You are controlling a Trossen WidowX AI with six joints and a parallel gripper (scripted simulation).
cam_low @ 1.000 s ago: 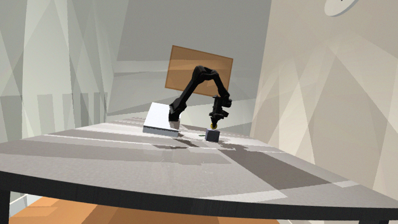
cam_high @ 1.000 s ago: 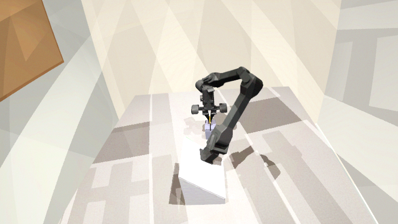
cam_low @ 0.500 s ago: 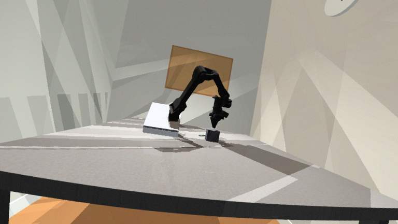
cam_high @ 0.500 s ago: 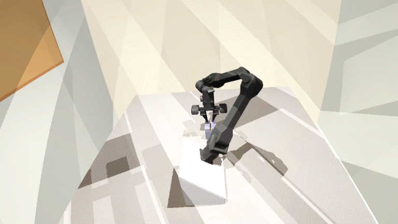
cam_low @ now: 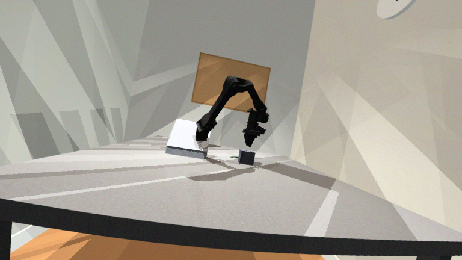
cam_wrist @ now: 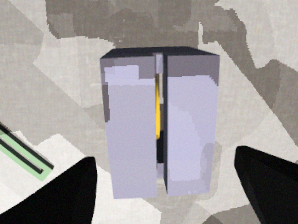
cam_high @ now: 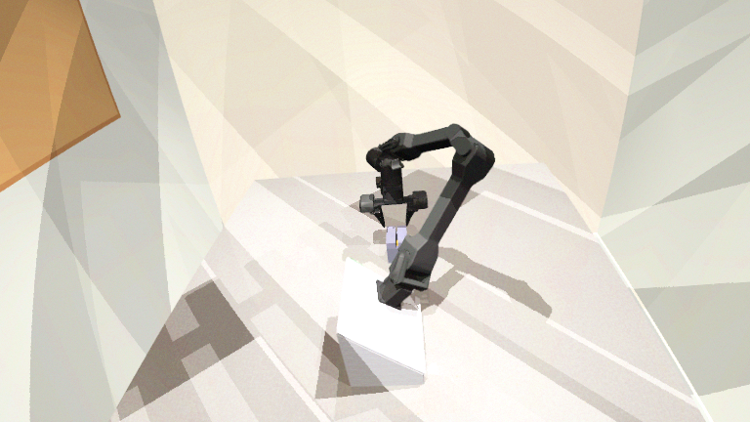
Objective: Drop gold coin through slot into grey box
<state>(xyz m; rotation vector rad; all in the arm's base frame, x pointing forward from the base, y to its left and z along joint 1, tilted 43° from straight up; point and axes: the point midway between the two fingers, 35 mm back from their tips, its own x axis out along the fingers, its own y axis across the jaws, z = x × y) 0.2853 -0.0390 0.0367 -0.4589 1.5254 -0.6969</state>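
Note:
The grey box [cam_high: 391, 244] [cam_low: 246, 157] [cam_wrist: 133, 136] stands on the table, its lid slot running down its middle in the wrist view. The gold coin [cam_wrist: 158, 112] [cam_high: 397, 242] shows only as a thin yellow sliver inside the slot, below the lid surface. My gripper [cam_high: 394, 220] [cam_low: 249, 142] [cam_wrist: 166, 161] hangs straight above the box, open and empty, with one finger on each side of the slot. The dark-green holder [cam_wrist: 23, 156] [cam_low: 233, 157] lies flat on the table to the left of the box, with no coin in it.
The arm's white base block [cam_high: 377, 319] [cam_low: 184, 139] stands close to the box. The arm's lower link slopes down beside the box. The table's dark front edge [cam_low: 225, 234] shows in the exterior view. An orange panel [cam_low: 231, 80] hangs on the wall.

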